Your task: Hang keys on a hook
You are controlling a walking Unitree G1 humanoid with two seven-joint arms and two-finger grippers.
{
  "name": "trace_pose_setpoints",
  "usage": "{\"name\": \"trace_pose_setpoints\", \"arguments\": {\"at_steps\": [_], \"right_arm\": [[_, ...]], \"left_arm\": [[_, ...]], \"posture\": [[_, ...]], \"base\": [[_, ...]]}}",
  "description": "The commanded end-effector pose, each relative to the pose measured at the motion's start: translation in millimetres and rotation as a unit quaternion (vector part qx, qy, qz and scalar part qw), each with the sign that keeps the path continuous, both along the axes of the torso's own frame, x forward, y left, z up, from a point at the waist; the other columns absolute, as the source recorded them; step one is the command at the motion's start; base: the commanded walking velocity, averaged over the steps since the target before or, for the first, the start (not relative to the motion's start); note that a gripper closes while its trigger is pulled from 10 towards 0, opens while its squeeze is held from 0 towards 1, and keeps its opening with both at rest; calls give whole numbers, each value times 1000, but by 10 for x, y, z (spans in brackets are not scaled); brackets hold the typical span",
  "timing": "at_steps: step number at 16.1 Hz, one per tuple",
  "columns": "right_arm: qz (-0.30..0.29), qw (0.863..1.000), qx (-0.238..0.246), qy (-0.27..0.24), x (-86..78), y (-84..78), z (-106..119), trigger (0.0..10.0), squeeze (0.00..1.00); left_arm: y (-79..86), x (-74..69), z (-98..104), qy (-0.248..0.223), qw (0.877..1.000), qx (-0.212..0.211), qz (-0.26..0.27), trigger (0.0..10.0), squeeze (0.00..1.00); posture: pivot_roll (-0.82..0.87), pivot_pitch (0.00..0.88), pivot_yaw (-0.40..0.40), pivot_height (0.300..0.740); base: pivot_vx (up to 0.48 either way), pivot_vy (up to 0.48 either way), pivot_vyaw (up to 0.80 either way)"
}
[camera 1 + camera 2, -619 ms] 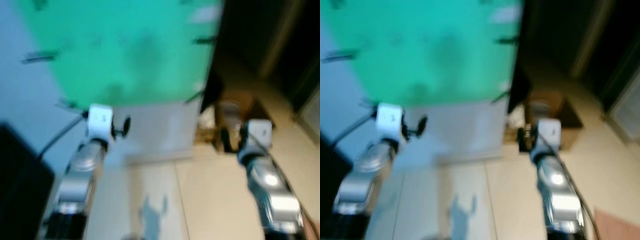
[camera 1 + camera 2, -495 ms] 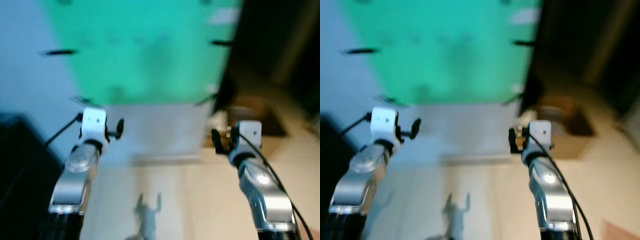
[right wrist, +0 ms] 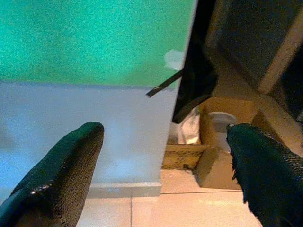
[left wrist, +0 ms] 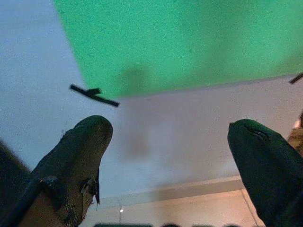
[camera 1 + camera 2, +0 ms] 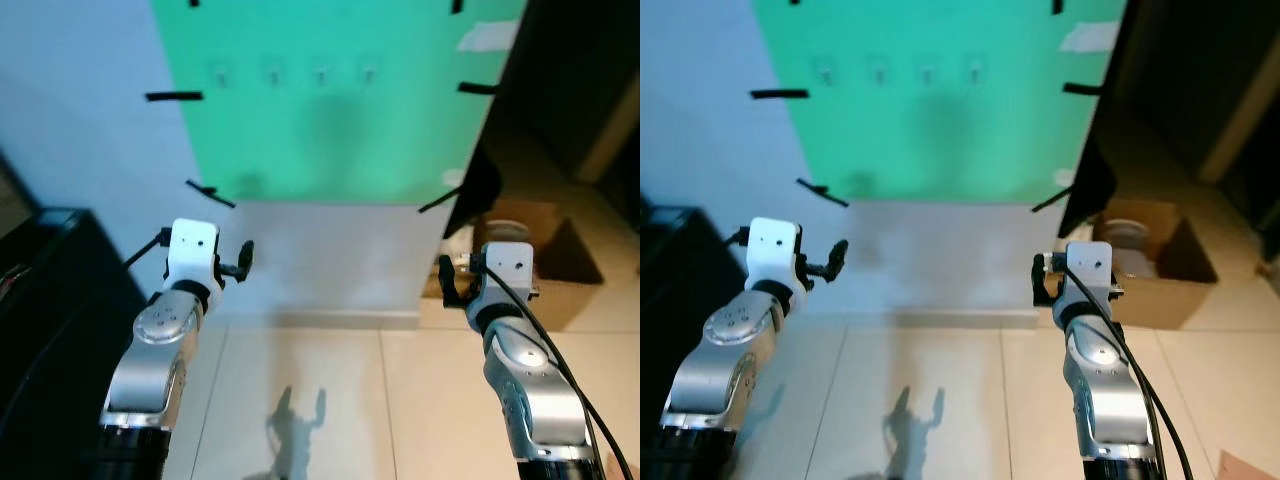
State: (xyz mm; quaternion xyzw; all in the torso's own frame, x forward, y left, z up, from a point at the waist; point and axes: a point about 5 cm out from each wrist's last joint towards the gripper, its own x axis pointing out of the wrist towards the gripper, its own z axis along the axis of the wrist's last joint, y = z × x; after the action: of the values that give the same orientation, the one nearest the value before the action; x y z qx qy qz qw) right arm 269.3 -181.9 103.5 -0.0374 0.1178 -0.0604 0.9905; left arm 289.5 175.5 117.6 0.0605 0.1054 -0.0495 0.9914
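A sheet (image 5: 330,110) hangs on the wall (image 5: 90,150) ahead, with 4 hooks (image 5: 295,75) in a row near its top. A cabinet (image 5: 50,300) stands to the left — a cardboard box (image 5: 550,260) sits on the floor (image 5: 330,400) to the right.

Left pincer (image 5: 243,262) and right pincer (image 5: 447,282) raised forward, fingers spread, empty.

A green sheet (image 5: 330,110) is taped to the pale wall (image 5: 90,150) with black tape strips (image 5: 173,96). An open cardboard box (image 5: 1155,270) sits on the tiled floor (image 5: 400,400) — to the right. A dark cabinet (image 5: 45,300) stands left.
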Motion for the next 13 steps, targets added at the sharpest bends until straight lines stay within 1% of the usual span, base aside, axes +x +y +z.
{"name": "trace_pose_setpoints", "arguments": {"at_steps": [1,7,11,13], "right_arm": [[-1,1000,3,-3,20,-2,6,10000,1000],[6,1000,3,2,44,8,0,10000,1000],[3,1000,0,3,61,-1,1,10000,1000],[-10,1000,6,1,69,-12,0,10000,1000]], "left_arm": [[-3,-17,-3,4,1000,2,-2,10000,4],[-17,-7,18,4,1000,4,-10,10000,16],[-16,7,28,4,1000,6,-10,10000,16],[-13,13,41,3,1000,8,-10,10000,16]], "posture": [[-111,0,49,740],[-110,0,51,740],[-109,0,57,740],[-110,0,59,740]], "base": [[319,0,0],[339,0,0],[348,0,738],[354,0,0]]}}
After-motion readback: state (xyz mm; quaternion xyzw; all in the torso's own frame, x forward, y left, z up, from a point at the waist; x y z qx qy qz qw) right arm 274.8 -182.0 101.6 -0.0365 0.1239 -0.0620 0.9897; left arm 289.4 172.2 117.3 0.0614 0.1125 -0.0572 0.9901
